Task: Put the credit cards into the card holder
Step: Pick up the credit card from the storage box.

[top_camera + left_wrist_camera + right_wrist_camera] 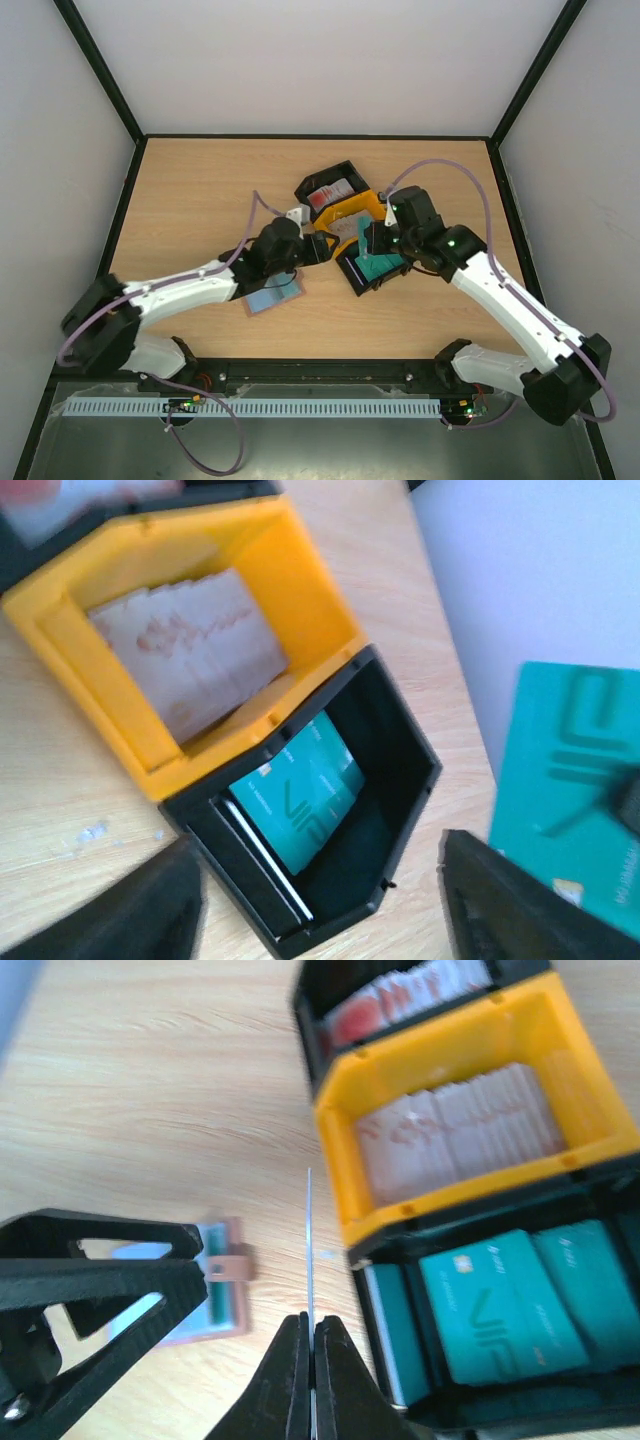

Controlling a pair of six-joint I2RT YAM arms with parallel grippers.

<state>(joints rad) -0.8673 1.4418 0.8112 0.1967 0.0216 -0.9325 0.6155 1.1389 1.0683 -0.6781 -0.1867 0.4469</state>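
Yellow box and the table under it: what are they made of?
The yellow box looks like moulded plastic: even colour, smooth walls, crisp corners. The table looks like pale wood or wood-print laminate, judging by its grain lines; the pictures cannot settle which.

The teal credit cards (pixel 500 1305) bear large "VIP" lettering; their small print is too blurred to read

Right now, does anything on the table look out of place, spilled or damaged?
Nothing looks spilled or damaged. One teal card is outside the black tray, but only because the right gripper pinches it.
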